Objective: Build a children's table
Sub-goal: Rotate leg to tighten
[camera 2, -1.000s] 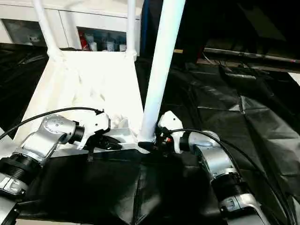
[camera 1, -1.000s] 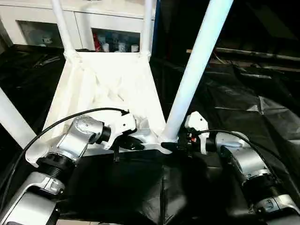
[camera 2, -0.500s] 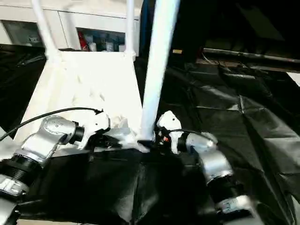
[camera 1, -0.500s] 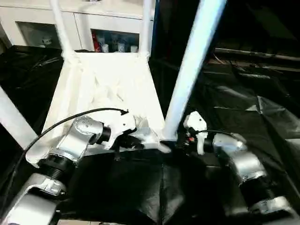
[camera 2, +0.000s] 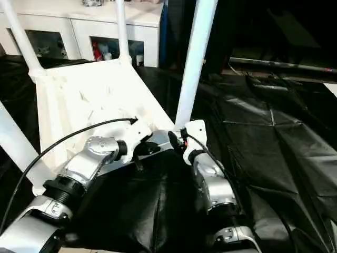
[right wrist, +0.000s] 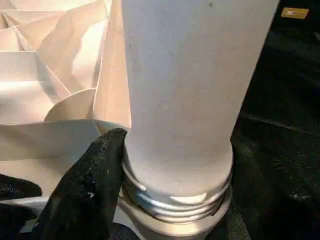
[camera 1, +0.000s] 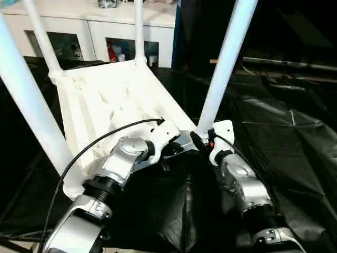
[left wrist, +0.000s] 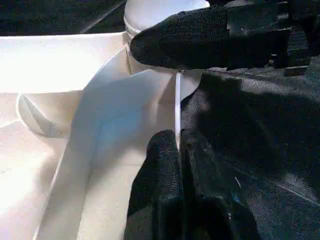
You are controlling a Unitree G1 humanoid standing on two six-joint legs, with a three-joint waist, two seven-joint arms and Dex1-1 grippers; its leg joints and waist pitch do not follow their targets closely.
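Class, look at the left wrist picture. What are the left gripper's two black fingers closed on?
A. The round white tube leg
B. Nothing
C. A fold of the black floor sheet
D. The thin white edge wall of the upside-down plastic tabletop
D: the left gripper pinches the thin white edge wall of the plastic tabletop between its pressed-together black fingers, beside the corner socket.

I see the upturned white plastic table top point(camera 1: 105, 100) as smooth with a slight sheen, its ribs thin and hard-edged. The round white plastic tube leg point(right wrist: 180, 90) looks satin, with moulded threads at its collared end. My black fingers point(left wrist: 165, 190) have a rough, woven-looking skin. The black sheet point(camera 1: 284, 137) underneath is creased and glossy, like plastic film. My silver forearms point(camera 1: 247, 190) look like brushed metal.
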